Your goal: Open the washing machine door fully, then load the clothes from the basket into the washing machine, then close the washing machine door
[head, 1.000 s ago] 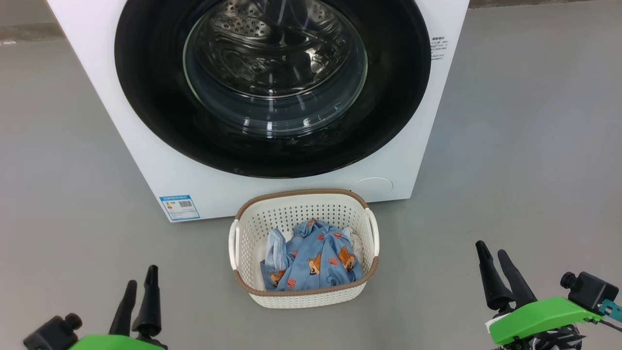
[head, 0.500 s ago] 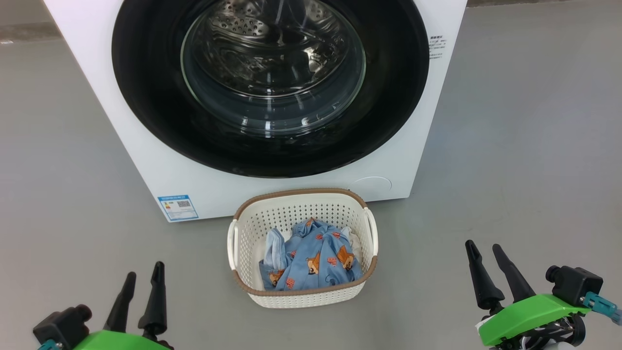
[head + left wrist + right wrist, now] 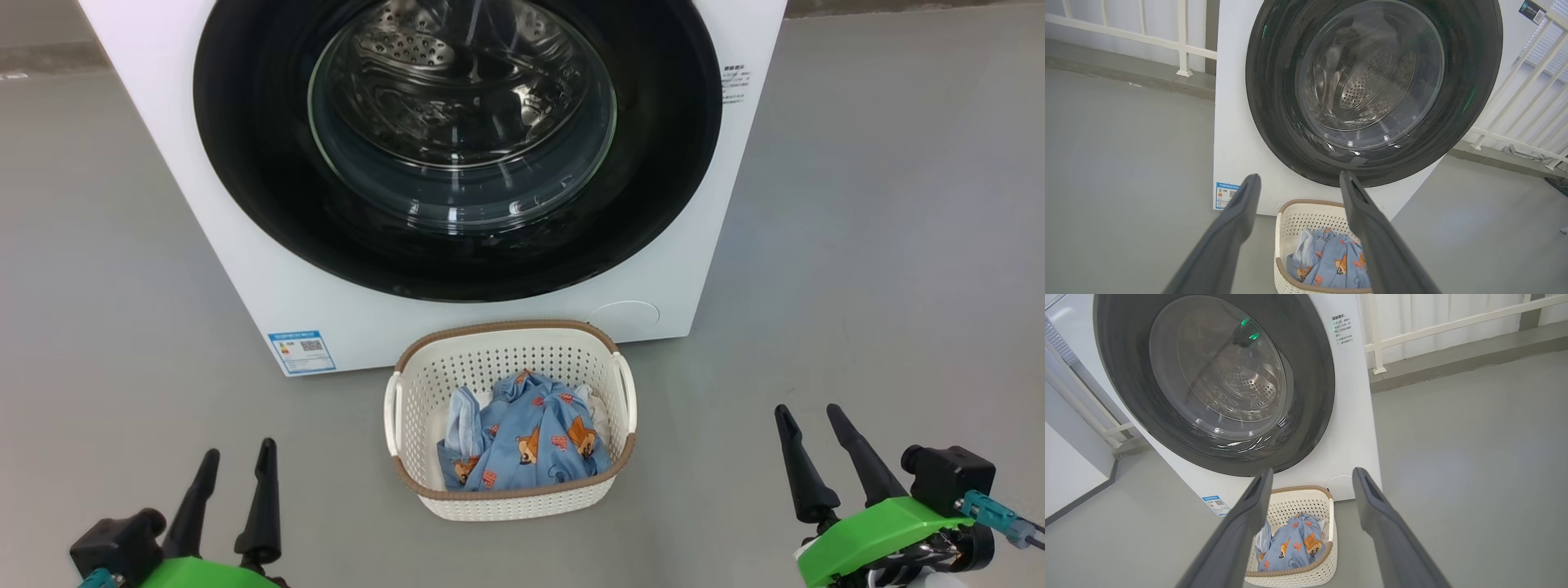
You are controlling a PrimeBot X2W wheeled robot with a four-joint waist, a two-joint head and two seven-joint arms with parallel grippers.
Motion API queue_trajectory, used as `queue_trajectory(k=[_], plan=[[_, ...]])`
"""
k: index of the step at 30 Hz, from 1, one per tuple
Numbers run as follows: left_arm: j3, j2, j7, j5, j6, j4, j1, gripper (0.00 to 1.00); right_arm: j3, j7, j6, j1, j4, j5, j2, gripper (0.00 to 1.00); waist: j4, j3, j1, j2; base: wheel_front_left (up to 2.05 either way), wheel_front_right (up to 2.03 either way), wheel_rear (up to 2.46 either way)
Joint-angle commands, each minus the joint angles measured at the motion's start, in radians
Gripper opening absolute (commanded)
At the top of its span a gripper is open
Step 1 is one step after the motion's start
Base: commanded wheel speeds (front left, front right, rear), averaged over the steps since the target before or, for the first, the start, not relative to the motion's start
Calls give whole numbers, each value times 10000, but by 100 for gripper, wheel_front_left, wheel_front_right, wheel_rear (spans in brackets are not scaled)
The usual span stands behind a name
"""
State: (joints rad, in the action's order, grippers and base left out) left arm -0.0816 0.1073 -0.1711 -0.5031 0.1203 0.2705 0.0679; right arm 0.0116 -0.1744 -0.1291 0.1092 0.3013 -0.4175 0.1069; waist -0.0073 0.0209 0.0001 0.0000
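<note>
The white washing machine (image 3: 245, 269) stands ahead with its door (image 3: 245, 163) shut flat against the front; through the glass I see the steel drum (image 3: 441, 73). On the floor right before it sits the cream basket (image 3: 510, 498) holding the blue bear-print clothes (image 3: 531, 445). My left gripper (image 3: 237, 457) is open at the lower left, well short of the basket. At the lower right my right gripper (image 3: 810, 415) stands open too. Both hold nothing. The wrist views show the door (image 3: 1274, 102) (image 3: 1314, 375), basket (image 3: 1306, 212) (image 3: 1298, 498) and clothes (image 3: 1331, 261) (image 3: 1290, 547) beyond each gripper (image 3: 1300, 180) (image 3: 1312, 475).
Grey floor (image 3: 857, 286) spreads on both sides of the machine. A blue energy sticker (image 3: 300, 351) and a round lower hatch (image 3: 624, 317) mark the machine's front. White railings (image 3: 1143, 38) (image 3: 1453, 324) stand behind it.
Both grippers have shifted slightly: the left one a little up, the right one a little left and up. The view itself has barely moved. Door and basket are unchanged.
</note>
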Motion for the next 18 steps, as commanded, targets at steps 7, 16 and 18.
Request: queue_trajectory(k=[7,16,18], plan=[[424,110,-333,1289,78,-221,261,100,125,-309,-13,517,-247,1195,46,100,-2,-43,-1,0,0,0,0],[549,67,-600,2516,89,-138,276,100,31,-573,-14,576,-251,2515,-48,100,35,-11,-1,0,0,0,0],[605,25,-660,2731,91,-136,270,100,8,-631,-15,581,-284,2698,-83,100,40,3,-1,0,0,0,0]])
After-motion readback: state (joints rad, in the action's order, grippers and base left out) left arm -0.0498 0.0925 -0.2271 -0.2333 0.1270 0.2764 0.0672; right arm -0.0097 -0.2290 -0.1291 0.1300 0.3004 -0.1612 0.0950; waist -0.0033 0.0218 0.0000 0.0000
